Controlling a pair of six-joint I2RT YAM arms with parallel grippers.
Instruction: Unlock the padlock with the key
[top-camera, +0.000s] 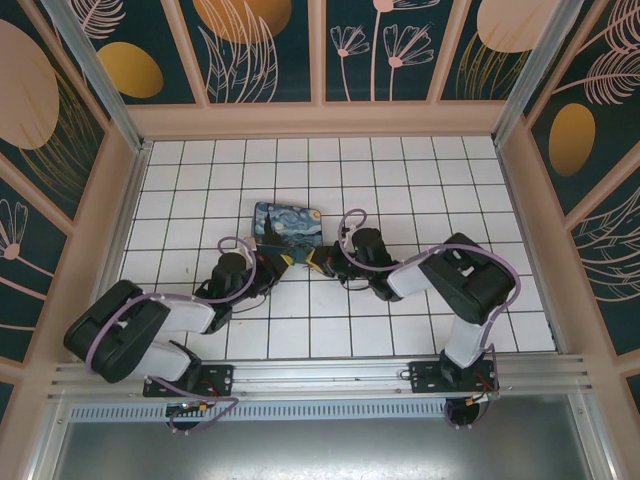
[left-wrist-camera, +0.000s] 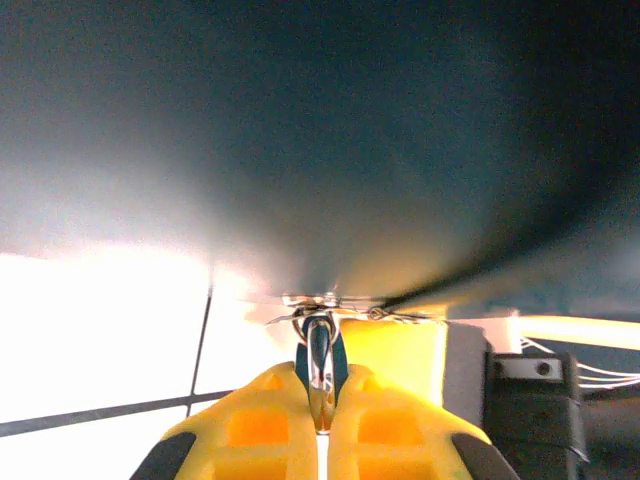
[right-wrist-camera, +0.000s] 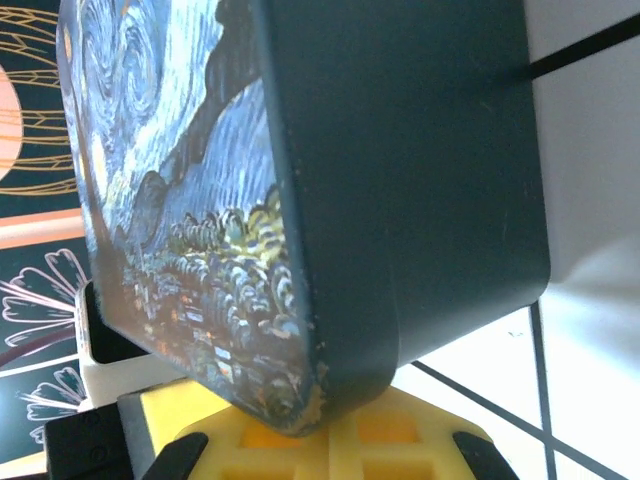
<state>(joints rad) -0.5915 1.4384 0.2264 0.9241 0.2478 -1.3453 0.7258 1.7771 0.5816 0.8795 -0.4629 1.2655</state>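
Left gripper (left-wrist-camera: 320, 405) clamps the padlock (left-wrist-camera: 320, 352) just beside the box (right-wrist-camera: 400, 150); right gripper (right-wrist-camera: 333, 440) sits clenched, touching the box.

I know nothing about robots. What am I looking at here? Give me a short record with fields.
Setting: white tiled table, patterned walls
Box: painted box lying flat mid-table
Left gripper: shut on a small bluish-silvery thing, likely the padlock
Right gripper: shut, tip at the box's corner; any load hidden
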